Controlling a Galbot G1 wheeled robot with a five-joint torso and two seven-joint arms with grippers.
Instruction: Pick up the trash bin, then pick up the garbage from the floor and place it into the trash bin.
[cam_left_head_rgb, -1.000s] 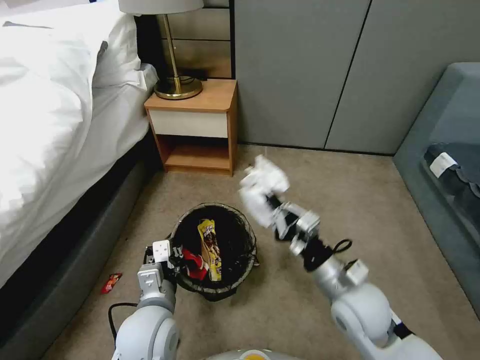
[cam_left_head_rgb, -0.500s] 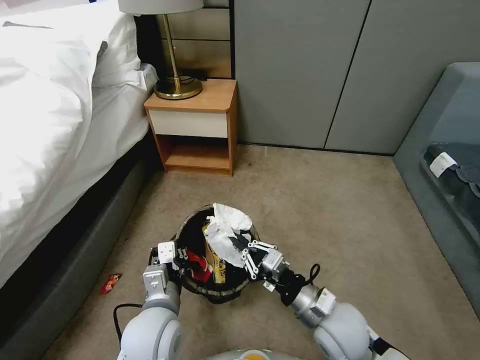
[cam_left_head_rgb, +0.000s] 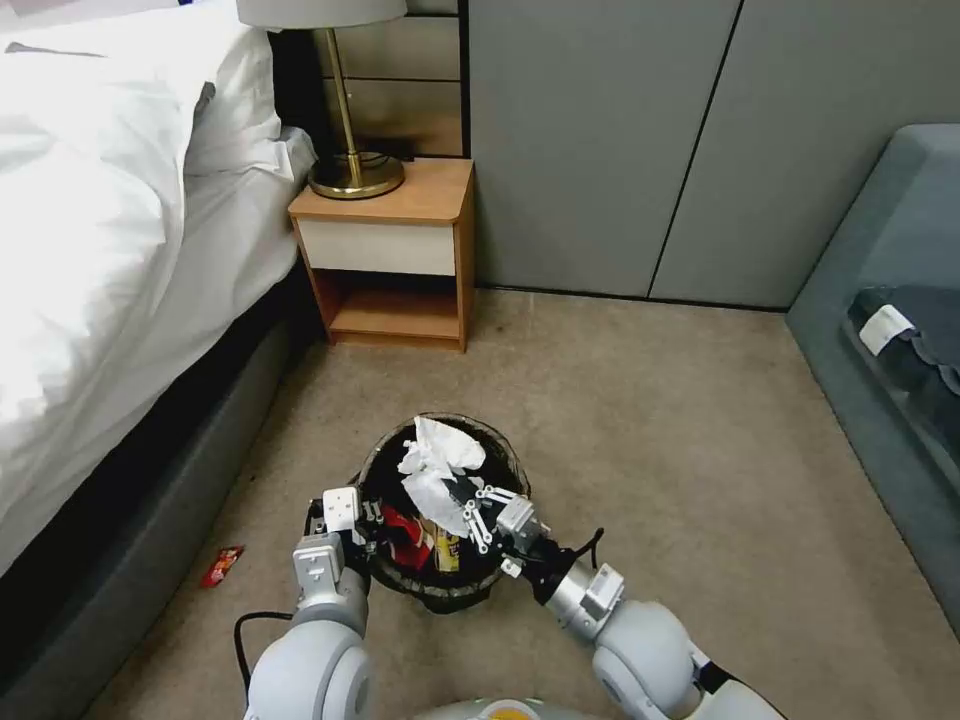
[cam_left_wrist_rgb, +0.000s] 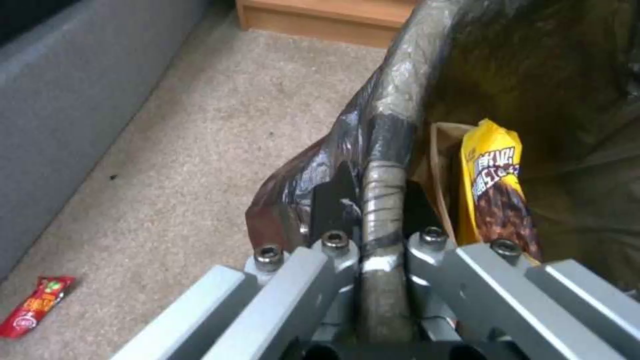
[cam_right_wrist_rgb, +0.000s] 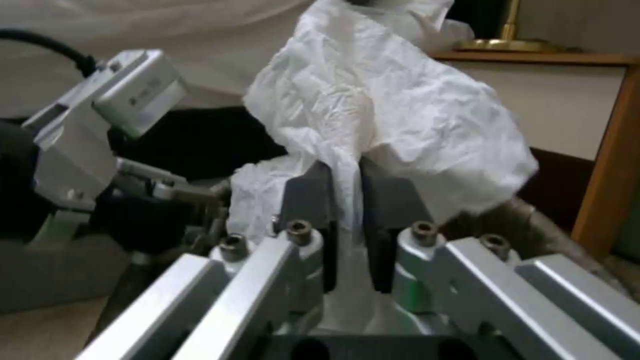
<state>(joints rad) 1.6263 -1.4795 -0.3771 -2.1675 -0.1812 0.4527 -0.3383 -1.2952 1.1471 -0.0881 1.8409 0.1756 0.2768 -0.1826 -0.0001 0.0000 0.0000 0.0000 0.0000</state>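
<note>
Beige carpet (cam_left_head_rgb: 640, 420) underfoot, with a wooden nightstand (cam_left_head_rgb: 390, 250) against the grey wall as the anchor, a brass lamp (cam_left_head_rgb: 350, 120) on top of it and a white-sheeted bed (cam_left_head_rgb: 110, 230) beside it. Out from the nightstand toward the robot, on the carpet: the trash bin (cam_left_head_rgb: 503, 461), dark bag folded over its rim. Left gripper (cam_left_head_rgb: 362, 520) clamped on that rim at the side toward the bed, one pad inside the bag and one outside, seen close in the left wrist view as the left gripper (cam_left_wrist_rgb: 373, 210) pinching the bagged rim of the trash bin (cam_left_wrist_rgb: 393, 115). Inside: a yellow snack wrapper (cam_left_wrist_rgb: 497, 185) standing against a tan paper bag (cam_left_wrist_rgb: 440, 150), plus a red wrapper (cam_left_head_rgb: 400, 530). Right gripper (cam_left_head_rgb: 470, 510) over the bin's mouth, pads (cam_right_wrist_rgb: 313, 200) just starting to open on a crumpled white tissue wad (cam_right_wrist_rgb: 393, 115), which rises above the bin as the tissue wad (cam_left_head_rgb: 437, 465). Farther from the nightstand, close to the bed base: a small red wrapper (cam_left_head_rgb: 222, 566) flat on the carpet.
</note>
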